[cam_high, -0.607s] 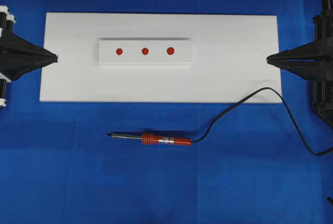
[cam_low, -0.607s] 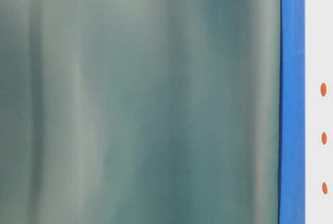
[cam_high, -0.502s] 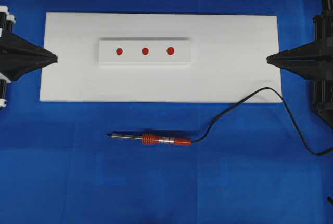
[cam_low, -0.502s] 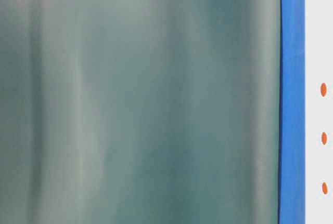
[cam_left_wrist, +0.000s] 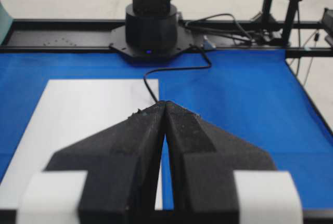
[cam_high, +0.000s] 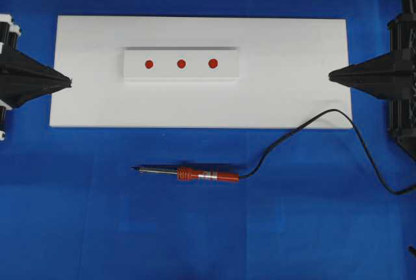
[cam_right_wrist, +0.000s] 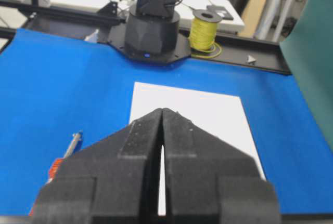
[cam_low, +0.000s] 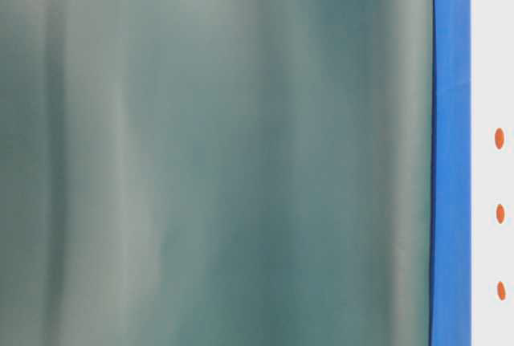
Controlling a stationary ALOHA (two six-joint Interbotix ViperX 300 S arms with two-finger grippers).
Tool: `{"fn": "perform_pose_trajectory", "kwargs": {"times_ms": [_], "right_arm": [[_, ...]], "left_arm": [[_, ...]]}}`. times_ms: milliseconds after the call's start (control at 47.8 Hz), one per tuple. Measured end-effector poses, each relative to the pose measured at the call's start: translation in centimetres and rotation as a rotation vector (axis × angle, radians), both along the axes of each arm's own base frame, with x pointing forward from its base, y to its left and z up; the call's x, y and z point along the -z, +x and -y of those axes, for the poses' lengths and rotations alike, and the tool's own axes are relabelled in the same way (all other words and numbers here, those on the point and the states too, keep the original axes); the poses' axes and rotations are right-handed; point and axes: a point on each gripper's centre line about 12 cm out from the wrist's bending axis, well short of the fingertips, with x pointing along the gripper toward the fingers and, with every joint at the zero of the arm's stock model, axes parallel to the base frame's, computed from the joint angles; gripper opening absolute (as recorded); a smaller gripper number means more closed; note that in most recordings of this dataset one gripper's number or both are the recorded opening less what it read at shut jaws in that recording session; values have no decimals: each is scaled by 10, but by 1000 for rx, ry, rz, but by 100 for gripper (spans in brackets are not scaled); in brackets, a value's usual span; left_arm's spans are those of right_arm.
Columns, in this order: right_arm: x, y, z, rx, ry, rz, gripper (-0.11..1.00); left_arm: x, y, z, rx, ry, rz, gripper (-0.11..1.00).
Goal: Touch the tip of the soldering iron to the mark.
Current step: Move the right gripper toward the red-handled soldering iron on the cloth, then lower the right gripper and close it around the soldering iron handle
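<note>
The soldering iron (cam_high: 195,174) lies flat on the blue cloth in front of the white board, its red-orange handle to the right and its dark tip (cam_high: 134,168) pointing left. Part of it shows in the right wrist view (cam_right_wrist: 73,145). Three red marks (cam_high: 181,63) sit in a row on a raised white block (cam_high: 227,72) on the board; they also show in the table-level view (cam_low: 499,213). My left gripper (cam_high: 68,84) is shut and empty at the board's left edge. My right gripper (cam_high: 331,76) is shut and empty at the board's right edge.
The white board (cam_high: 292,98) lies on the blue cloth. The iron's black cord (cam_high: 305,124) curves from the handle over the board's front right corner and off to the right. A blurred green sheet (cam_low: 217,153) fills most of the table-level view.
Both grippers have shifted slightly: the left tip has moved a little toward the front, the right tip a little left. The soldering iron has not moved.
</note>
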Motion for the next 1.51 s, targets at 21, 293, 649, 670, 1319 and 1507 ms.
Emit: {"fn": "perform_pose_trajectory", "kwargs": {"times_ms": [21,293,649,670,1319,1507], "right_arm": [[0,1,0,-2,-2,-3,-6],[-3,9,-8,-38,0,-17,36],[0,17,-11,-47,29,-38,93],[0,18,-11,-47,35,-39,93],[28,126,-38,-84,160,-324,94],[52,161,-49,-83,172,-485,94]], "left_arm": [[1,0,0,-2,0,-3,2],[1,0,0,0,-1,-5,2],[1,1,0,-2,-1,-3,2],[1,1,0,-2,-1,-5,2],[2,1,0,-2,-1,-8,2],[2,1,0,-2,0,-8,2]]}}
